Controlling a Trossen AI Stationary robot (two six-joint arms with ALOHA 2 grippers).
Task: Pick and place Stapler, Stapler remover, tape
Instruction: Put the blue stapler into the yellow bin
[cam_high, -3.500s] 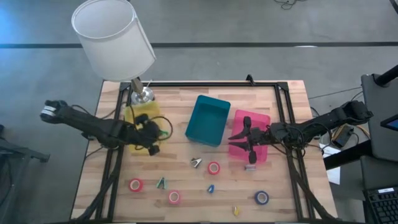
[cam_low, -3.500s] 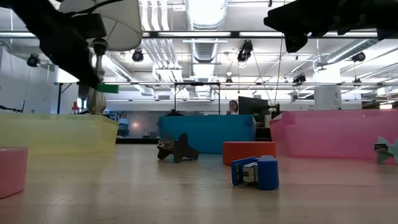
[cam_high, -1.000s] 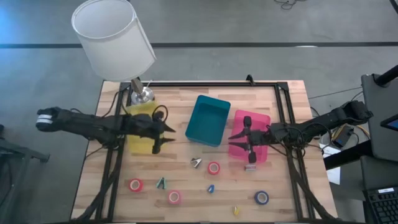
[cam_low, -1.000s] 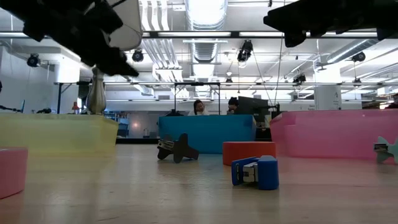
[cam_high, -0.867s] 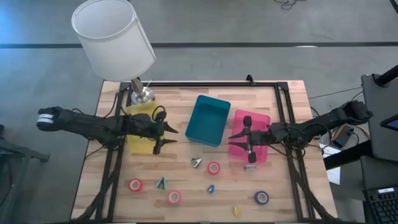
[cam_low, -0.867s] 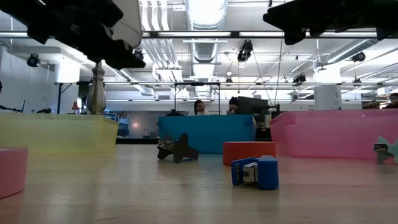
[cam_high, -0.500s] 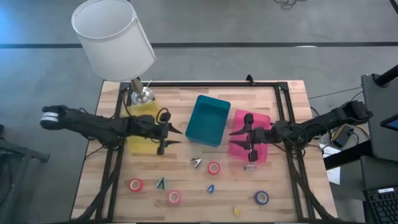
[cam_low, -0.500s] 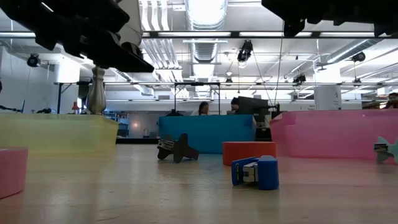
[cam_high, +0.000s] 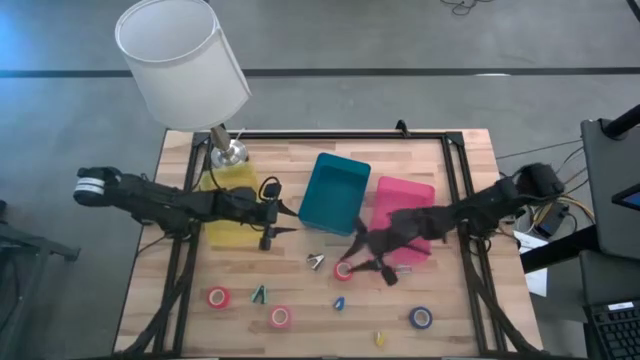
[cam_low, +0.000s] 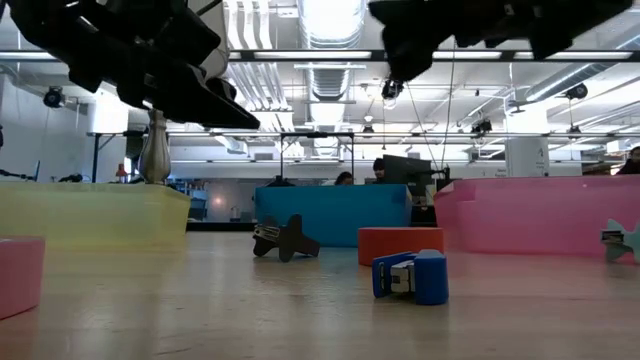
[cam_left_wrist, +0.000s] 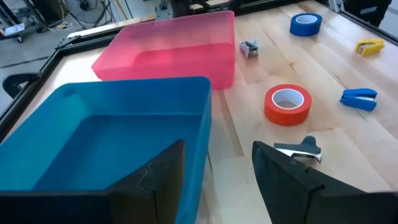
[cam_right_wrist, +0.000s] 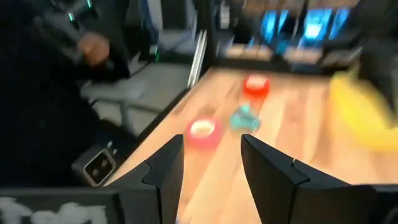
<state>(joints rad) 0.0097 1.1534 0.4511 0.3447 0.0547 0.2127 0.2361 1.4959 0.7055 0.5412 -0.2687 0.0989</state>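
Note:
My left gripper (cam_high: 284, 220) (cam_left_wrist: 217, 171) hangs open between the yellow bin (cam_high: 226, 206) and the teal bin (cam_high: 335, 193), touching nothing. My right gripper (cam_high: 366, 256) (cam_right_wrist: 214, 171) is open above the table, just right of a red tape roll (cam_high: 343, 270) (cam_left_wrist: 287, 104). A dark stapler remover (cam_high: 316, 262) (cam_left_wrist: 300, 148) lies left of that roll. A blue stapler (cam_high: 339, 303) (cam_low: 412, 276), a yellow stapler (cam_high: 380, 339), a blue tape roll (cam_high: 421, 318) and two red rolls (cam_high: 218, 297) (cam_high: 281, 317) lie nearer the front edge.
A pink bin (cam_high: 405, 215) stands right of the teal bin. A lamp (cam_high: 180, 60) rises at the far left corner. A small green piece (cam_high: 260, 294) lies by the left rolls, a small grey piece (cam_left_wrist: 249, 48) in front of the pink bin.
My right gripper has swung from above the pink bin toward the table's left and near side, and now hangs beside the middle red tape roll. My left gripper has crept a little toward the teal bin. No object on the table has moved.

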